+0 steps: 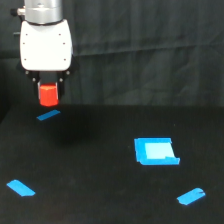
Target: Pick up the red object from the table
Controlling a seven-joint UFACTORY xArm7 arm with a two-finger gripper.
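Up at the exterior view's left, the hand (48,94) gripped the red object (48,95) between its fingers, lifted clear of the black bench (100,165). Just below lay a blue tape strip (48,115); a blue square patch (155,151) sat well apart toward the right.
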